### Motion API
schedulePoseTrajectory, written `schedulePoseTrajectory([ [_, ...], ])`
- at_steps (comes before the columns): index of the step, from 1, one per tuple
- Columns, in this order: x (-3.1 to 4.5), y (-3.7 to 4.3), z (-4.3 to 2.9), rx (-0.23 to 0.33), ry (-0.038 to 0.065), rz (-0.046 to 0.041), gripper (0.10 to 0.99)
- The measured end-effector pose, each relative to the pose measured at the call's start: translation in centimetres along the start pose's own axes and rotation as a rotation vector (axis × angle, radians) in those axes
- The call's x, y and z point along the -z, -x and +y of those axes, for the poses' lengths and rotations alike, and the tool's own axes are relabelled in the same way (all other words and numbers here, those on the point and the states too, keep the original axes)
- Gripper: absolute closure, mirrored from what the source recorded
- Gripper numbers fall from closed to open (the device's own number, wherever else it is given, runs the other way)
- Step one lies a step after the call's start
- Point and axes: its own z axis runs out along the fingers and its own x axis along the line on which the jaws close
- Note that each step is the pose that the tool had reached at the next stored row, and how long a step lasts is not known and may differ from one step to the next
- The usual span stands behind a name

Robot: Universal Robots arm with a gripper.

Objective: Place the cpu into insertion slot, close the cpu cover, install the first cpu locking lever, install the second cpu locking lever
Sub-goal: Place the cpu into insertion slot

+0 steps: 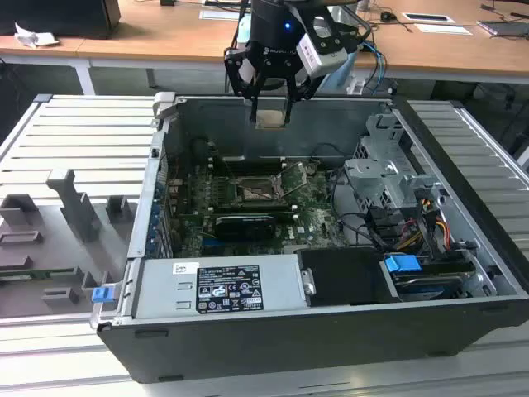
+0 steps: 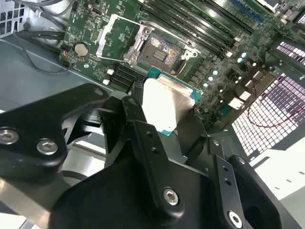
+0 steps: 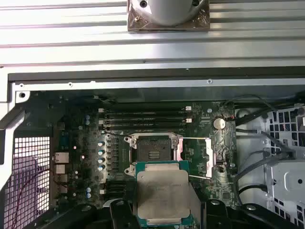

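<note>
My gripper hangs above the open computer case, shut on the cpu, a small flat pale square chip. In both wrist views the cpu sits between the black fingers, its silvery face showing. The insertion slot lies bare below on the green motherboard, a dark square with a metal rim. The cpu cover stands swung open beside the slot. The cpu is well above the slot, touching nothing but the fingers.
Long black memory slots run beside the socket. A drive cage with cables fills the case at the exterior view's right, and a grey power supply sits at the front. The case walls rise around the board.
</note>
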Motion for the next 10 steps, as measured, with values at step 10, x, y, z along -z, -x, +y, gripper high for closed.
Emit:
schedulePoseTrajectory([
  [10,-0.15,-0.01,-0.01,-0.019,0.0,-0.0018,0.561],
])
